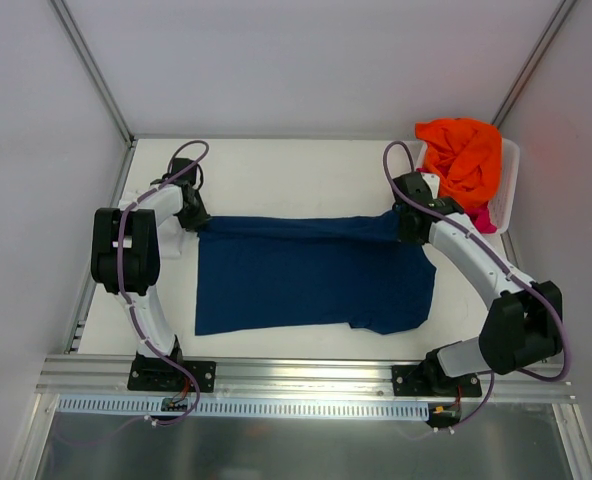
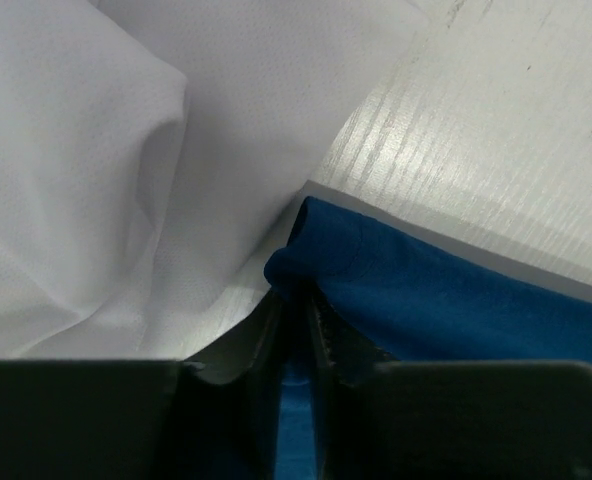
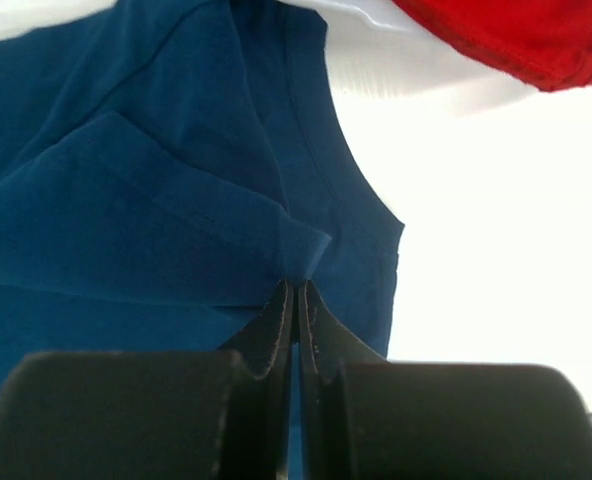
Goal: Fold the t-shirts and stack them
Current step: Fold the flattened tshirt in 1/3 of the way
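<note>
Both left gripper (image 2: 294, 298) and right gripper (image 3: 294, 286) pinch far corners of the soft navy cloth t-shirt (image 1: 306, 275) — spreading step, probably; next, release cleanly.

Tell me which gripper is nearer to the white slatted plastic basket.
Right. The right gripper pinches a far corner of the navy blue cloth t-shirt, just left of the white slatted plastic basket; the left gripper holds the opposite far corner, across the table.
</note>
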